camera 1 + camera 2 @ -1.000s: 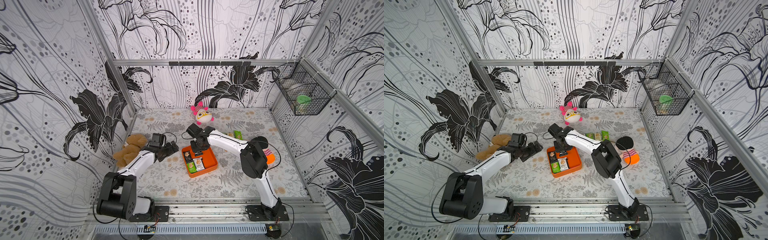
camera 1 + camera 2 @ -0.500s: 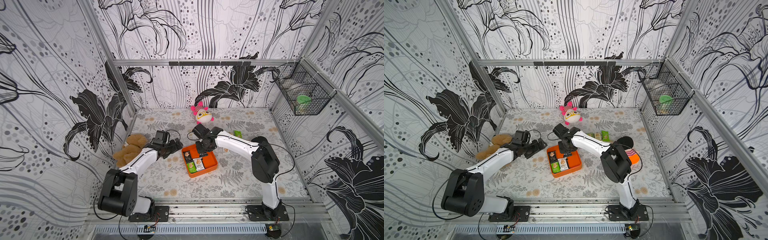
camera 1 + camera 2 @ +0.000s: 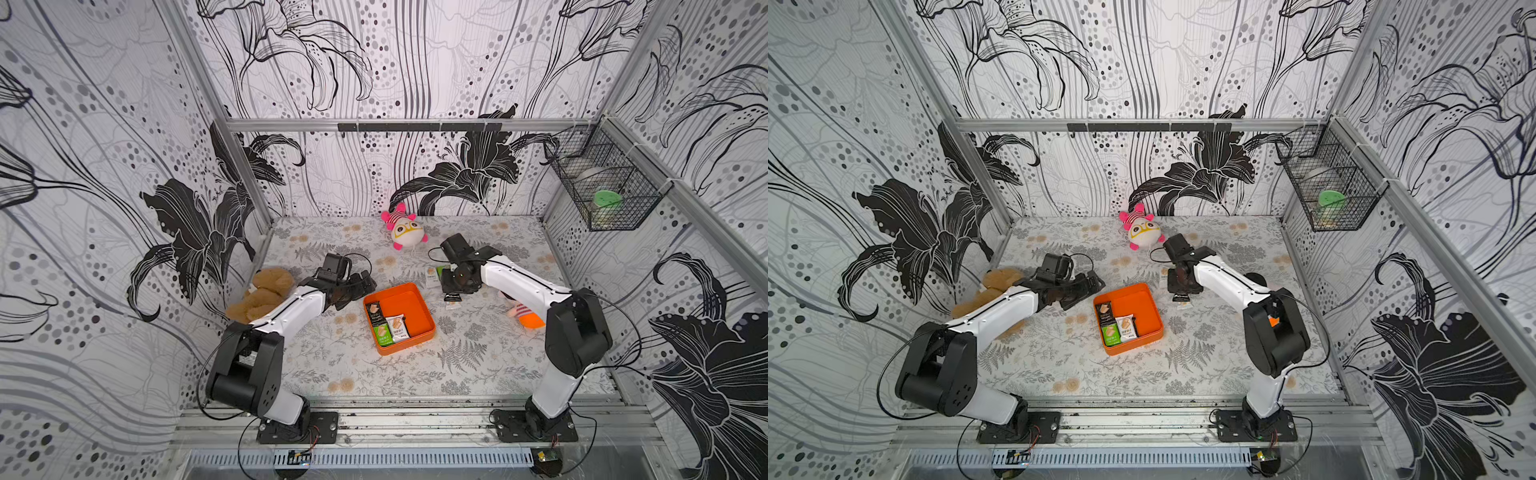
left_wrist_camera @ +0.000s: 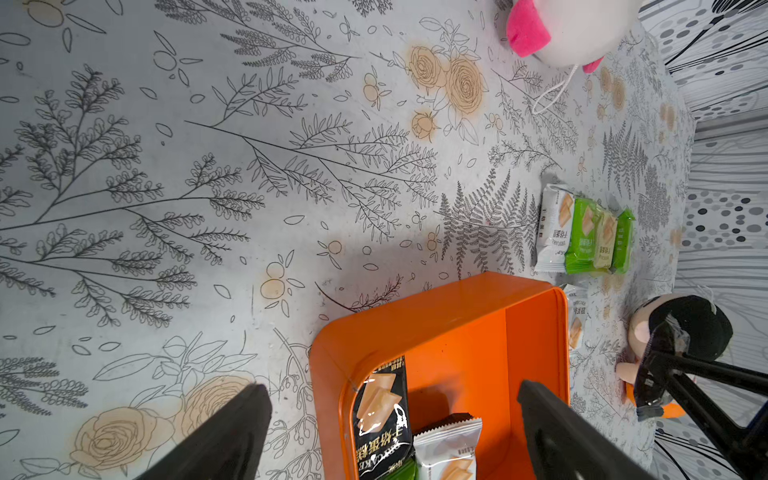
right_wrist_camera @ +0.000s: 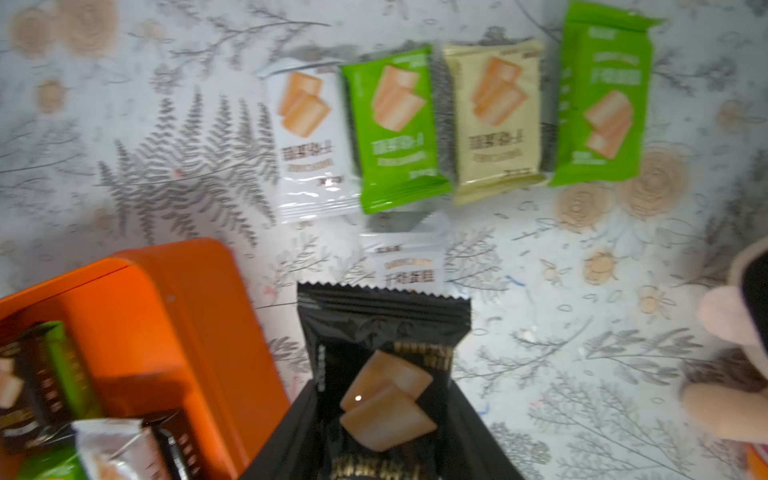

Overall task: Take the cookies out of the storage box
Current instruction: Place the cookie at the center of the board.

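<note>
Cookies (image 3: 384, 328): we see 3 in the storage box (image 3: 415, 307), 5 on the table (image 3: 374, 374) at its 1 o'clock. Right gripper (image 3: 453, 294) pinches a black packet (image 5: 382, 374) at 2 o'clock; left gripper (image 3: 360, 291) gapes empty at 10 o'clock.

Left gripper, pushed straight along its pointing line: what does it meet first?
Likely the storage box: its corner wall lies dead ahead of the open left gripper, though depth is uncertain.

We count nine cookies (image 5: 397, 124) showing: three green, three white, two black, one pale yellow; one storage box (image 3: 411, 301), three plush toys (image 3: 405, 230), one wire basket (image 3: 602, 187).
</note>
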`<state>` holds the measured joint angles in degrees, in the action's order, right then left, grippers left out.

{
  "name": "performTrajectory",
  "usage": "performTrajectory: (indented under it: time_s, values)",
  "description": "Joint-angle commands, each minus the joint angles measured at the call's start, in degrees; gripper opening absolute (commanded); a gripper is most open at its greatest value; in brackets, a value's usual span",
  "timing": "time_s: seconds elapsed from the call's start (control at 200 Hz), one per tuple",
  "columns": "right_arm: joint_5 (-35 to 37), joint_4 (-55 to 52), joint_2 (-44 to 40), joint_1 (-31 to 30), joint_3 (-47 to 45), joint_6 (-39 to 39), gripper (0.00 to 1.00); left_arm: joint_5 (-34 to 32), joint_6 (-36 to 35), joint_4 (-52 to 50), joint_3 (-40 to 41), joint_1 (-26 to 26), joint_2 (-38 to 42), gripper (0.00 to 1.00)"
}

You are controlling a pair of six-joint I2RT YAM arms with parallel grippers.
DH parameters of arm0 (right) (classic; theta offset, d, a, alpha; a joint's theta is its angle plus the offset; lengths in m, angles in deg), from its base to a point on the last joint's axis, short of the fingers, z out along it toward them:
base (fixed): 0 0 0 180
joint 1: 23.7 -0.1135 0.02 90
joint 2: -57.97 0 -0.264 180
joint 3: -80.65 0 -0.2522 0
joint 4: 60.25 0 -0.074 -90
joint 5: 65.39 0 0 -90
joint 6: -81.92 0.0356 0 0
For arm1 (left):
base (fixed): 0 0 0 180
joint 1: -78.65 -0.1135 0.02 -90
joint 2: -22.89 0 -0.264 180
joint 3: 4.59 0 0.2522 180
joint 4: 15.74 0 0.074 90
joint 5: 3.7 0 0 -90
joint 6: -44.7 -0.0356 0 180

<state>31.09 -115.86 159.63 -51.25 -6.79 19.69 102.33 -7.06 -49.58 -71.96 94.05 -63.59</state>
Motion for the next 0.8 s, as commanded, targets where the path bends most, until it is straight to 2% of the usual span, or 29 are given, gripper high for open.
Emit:
performTrajectory:
  time_s: [0.0,0.35,0.796]
  values:
    - [-0.52,1.91,-1.65,3.43,-2.65,-4.18,0.47,-1.35,1.08,2.2,-1.71,0.59,-0.97,0.97]
    - [-3.81,4.93,4.45,10.08,-2.0,-14.25,0.47,-3.55,3.72,3.07,-3.51,2.53,-2.45,0.97]
    - [-6.04,7.35,9.52,10.65,-1.55,-18.05,0.47,-6.08,5.71,2.3,-3.64,3.84,-1.77,0.97]
